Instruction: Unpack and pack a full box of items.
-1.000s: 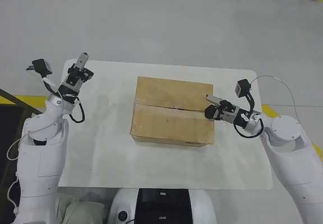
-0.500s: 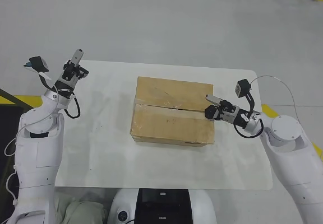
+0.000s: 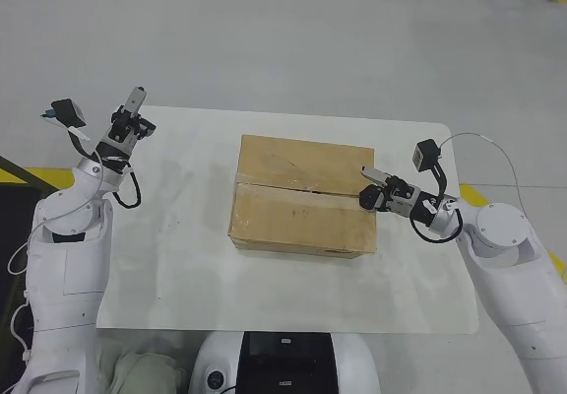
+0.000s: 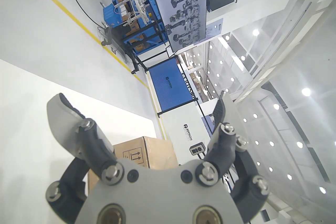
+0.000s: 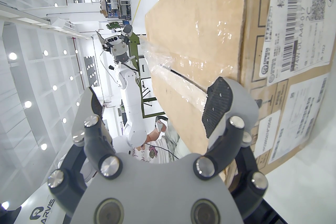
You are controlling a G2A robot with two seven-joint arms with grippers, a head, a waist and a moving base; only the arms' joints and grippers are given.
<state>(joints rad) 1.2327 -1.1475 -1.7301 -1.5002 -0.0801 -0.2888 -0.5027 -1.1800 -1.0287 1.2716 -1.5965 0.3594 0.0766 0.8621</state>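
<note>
A closed cardboard box (image 3: 303, 192) sits in the middle of the white table (image 3: 185, 256), its top flaps joined by a clear-taped seam (image 5: 168, 68). My right gripper (image 3: 367, 187) is open at the box's right end, level with the seam. In the right wrist view this gripper (image 5: 155, 107) has one finger pad (image 5: 218, 104) against the box's top corner and the other out in free air. My left gripper (image 3: 134, 106) is open and holds nothing, raised above the table's far left corner, well away from the box (image 4: 147, 151).
Paper shipping labels (image 5: 296, 25) cover the box's right end face. A thin cable (image 3: 495, 148) loops over the floor past the table's right edge. Bare tabletop lies to the left of the box and along the front edge.
My left arm has swung outward and back toward the table's far left corner, then held still. The right arm and the box have not moved.
</note>
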